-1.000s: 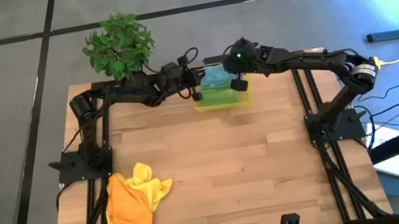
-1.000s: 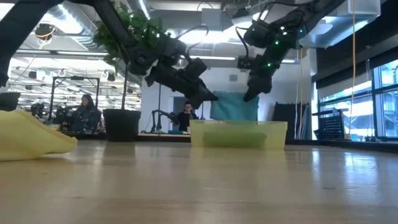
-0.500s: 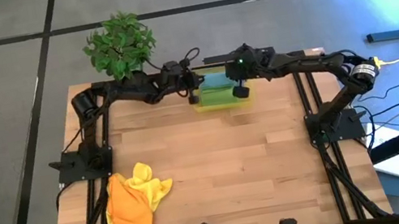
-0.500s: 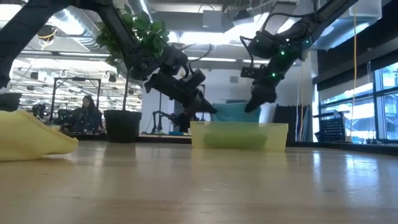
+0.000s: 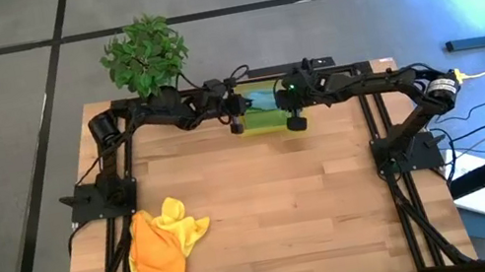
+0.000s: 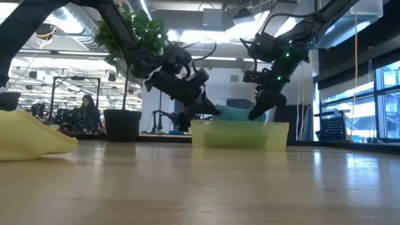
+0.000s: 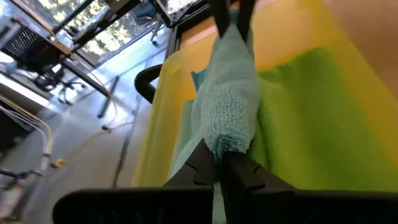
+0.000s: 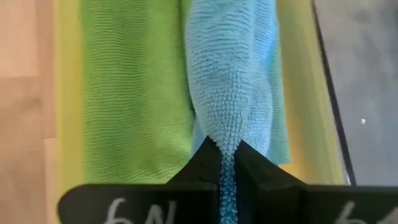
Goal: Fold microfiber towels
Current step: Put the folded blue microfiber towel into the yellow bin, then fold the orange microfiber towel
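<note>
Both claws, left (image 7: 216,169) and right (image 8: 225,163), grasping the teal towel (image 8: 233,81), should lower it level onto the green towel (image 8: 134,93) in the bin (image 5: 272,121).

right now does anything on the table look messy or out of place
Yes: the orange and yellow microfiber towels lie crumpled in a loose heap at the table's near left corner, unfolded. At the translucent yellow plastic bin, both hands pinch one teal-blue towel above a flat green towel.
</note>
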Robot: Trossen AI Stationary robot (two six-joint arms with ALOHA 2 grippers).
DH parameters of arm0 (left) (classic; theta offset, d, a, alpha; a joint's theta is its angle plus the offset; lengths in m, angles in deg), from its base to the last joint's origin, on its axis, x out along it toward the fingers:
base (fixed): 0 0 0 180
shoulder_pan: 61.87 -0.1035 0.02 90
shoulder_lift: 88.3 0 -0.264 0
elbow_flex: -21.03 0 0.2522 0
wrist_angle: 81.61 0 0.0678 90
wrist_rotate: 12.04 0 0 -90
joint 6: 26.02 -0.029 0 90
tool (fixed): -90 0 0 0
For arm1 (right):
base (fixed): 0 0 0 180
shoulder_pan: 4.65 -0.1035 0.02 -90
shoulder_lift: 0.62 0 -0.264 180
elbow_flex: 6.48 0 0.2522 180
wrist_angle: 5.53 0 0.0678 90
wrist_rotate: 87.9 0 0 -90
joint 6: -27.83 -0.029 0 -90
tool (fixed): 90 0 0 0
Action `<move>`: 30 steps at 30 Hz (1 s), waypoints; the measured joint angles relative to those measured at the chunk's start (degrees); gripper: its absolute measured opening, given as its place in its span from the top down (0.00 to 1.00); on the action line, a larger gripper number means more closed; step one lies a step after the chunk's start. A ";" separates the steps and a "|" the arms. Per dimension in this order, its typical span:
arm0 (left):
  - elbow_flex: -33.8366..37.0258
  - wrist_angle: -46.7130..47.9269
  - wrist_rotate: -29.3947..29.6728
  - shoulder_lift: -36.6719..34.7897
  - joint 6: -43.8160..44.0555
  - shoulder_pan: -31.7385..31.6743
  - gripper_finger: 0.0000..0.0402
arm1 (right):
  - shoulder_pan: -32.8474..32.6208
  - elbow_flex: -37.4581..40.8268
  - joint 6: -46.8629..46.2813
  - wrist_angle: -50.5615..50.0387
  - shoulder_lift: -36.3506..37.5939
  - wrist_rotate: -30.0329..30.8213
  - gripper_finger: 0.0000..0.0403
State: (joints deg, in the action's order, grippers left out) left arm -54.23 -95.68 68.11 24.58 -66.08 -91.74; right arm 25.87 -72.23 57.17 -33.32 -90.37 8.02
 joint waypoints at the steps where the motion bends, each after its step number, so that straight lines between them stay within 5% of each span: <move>1: 0.00 0.03 -0.77 0.00 1.95 0.00 1.00 | -0.04 0.00 0.00 -0.31 0.00 -0.61 0.97; 13: 0.00 9.06 -14.99 -0.09 14.15 0.07 0.88 | -0.04 0.00 -1.17 -3.83 0.00 -12.77 0.95; 19: -0.95 14.90 -15.28 -1.01 14.48 0.70 0.81 | -0.06 0.00 -3.65 -4.40 -0.04 -20.45 0.75; 30: -2.43 27.45 -14.63 -8.33 16.30 0.50 0.76 | -0.06 0.00 -4.16 -6.21 0.85 -18.03 0.43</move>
State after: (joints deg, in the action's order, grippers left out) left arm -56.65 -68.23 53.48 16.25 -49.78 -91.24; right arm 25.80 -72.23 53.01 -39.53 -89.53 -10.01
